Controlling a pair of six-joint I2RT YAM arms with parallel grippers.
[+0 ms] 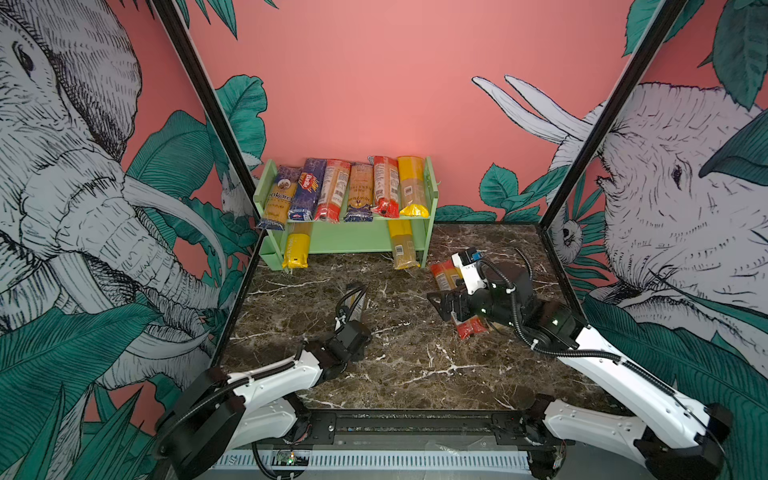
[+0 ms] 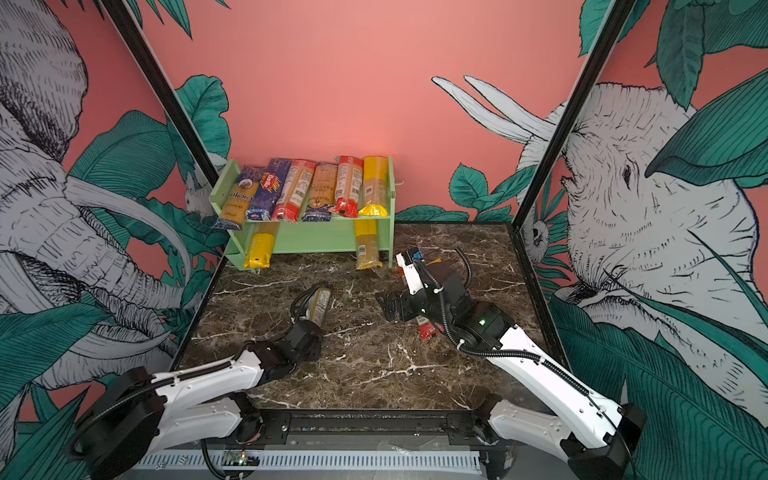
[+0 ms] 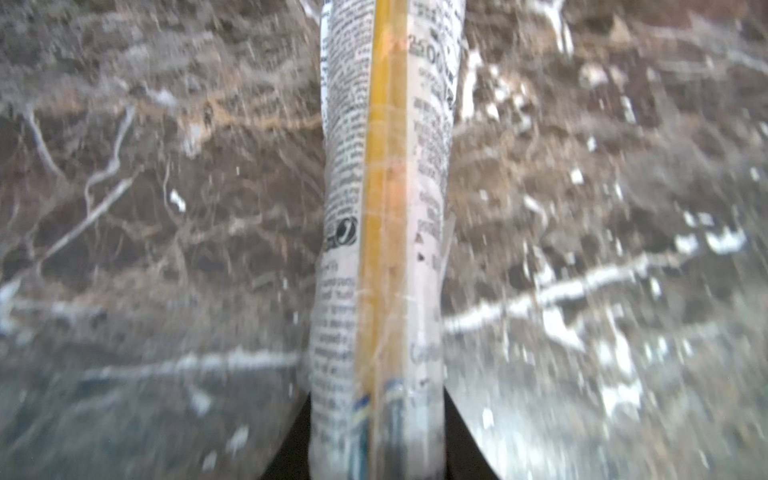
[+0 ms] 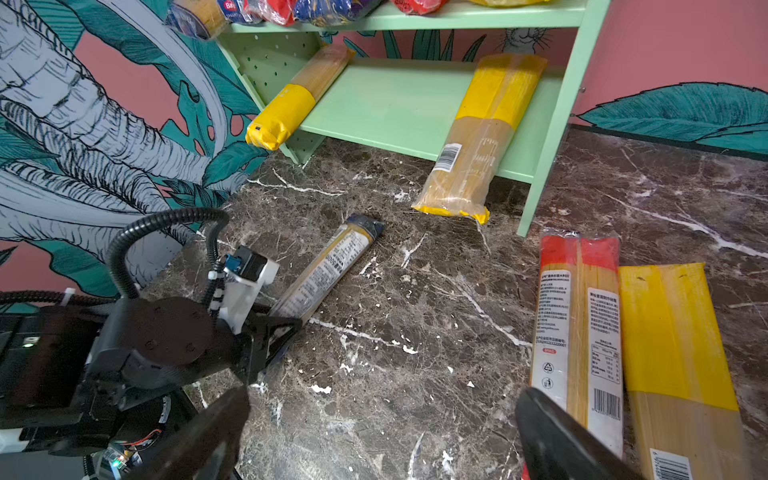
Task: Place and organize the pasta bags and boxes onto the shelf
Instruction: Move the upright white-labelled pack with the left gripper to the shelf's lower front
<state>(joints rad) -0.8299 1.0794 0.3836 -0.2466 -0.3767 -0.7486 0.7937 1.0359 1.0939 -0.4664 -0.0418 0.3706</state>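
clamping the slim pack (image 4: 328,266) by its near end, my left claw (image 3: 376,440) aims it at twelve o'clock, toward the shelf (image 4: 407,104).

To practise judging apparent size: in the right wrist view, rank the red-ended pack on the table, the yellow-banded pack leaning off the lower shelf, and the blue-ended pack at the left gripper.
1. red-ended pack, nearest the camera.
2. yellow-banded pack, nearly as large; that order is unsure.
3. blue-ended pack, clearly smallest.
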